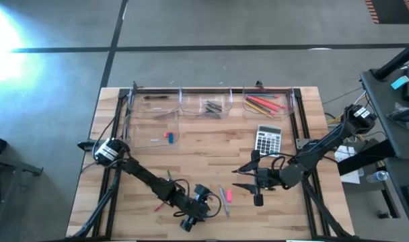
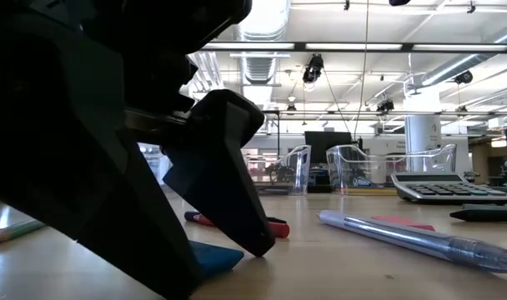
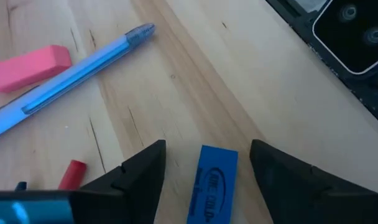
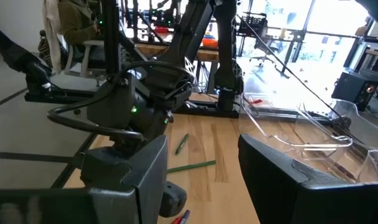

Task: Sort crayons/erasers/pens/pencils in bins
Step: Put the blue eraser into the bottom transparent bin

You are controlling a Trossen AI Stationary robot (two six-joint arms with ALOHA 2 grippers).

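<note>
A blue eraser [image 3: 211,183] lies flat on the wooden table near its front edge. My left gripper [image 3: 207,147] slants down over it, open, one finger on each side and a gap showing at both. It also shows from above [image 1: 199,214] and close up [image 2: 228,242], with the eraser [image 2: 213,257] at its foot. A pink eraser [image 3: 27,65], a blue pen [image 3: 71,71] and a red crayon [image 3: 71,174] lie just beyond. My right gripper [image 1: 243,177] hangs open above the table's right half, holding nothing [image 4: 198,168].
Three clear bins [image 1: 155,128] line the far edge, and a fourth stands nearer. One holds pencils [image 1: 265,104], one dark pens [image 1: 211,106], one small erasers [image 1: 168,136]. A grey calculator [image 1: 268,139] lies right of centre. A green pencil [image 4: 192,166] lies on the left half.
</note>
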